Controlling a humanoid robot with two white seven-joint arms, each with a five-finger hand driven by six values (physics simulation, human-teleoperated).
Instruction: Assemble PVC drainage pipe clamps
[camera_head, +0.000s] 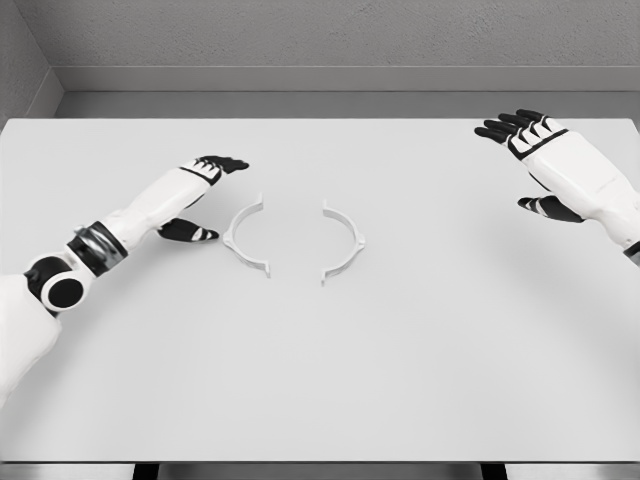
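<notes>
Two white half-ring clamp pieces lie flat near the middle of a white table (320, 380), their open sides facing each other with a gap between them. Starting at the left, the left arm comes in from the lower left edge, and the left hand (195, 195) is just beside the left clamp half (243, 238), its dark fingers stretched out toward the far side and its thumb pointing at the piece; it is relaxed and grips nothing, and whether the thumb touches the clamp cannot be told. Next comes the right clamp half (345, 240), curved the opposite way. Far over at the right edge, well apart from both pieces, the right hand (545, 160) hovers with spread fingers, holding nothing.
</notes>
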